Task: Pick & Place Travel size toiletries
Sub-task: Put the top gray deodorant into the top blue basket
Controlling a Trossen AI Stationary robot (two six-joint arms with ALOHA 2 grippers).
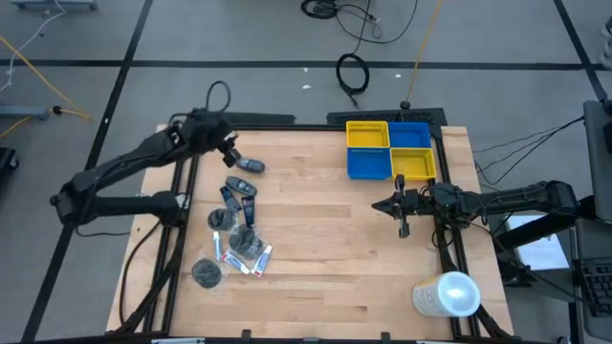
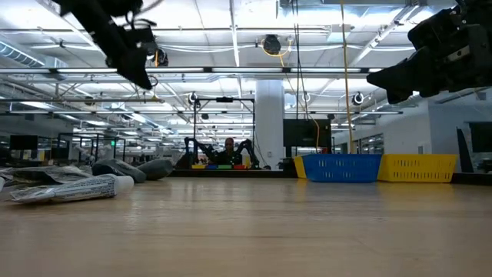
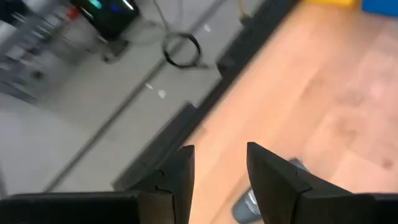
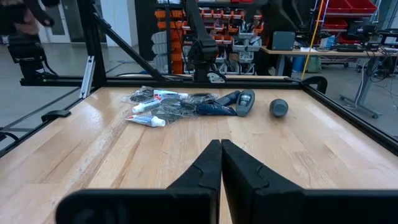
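Observation:
The travel size toiletries lie at the table's left: a heap of dark bottles and white tubes, a round dark tin near the near edge, and one dark grey bottle lying apart toward the far edge. My left gripper hangs open above the table's far left part, just beside that lone bottle, and touches nothing. The low view shows it raised well above the table. My right gripper is shut and empty, held above the table's right part and pointing left.
Yellow and blue bins stand at the far right part of the table, just beyond my right gripper. A big white cylinder stands at the near right corner. Bare wood lies between the heap and the right arm.

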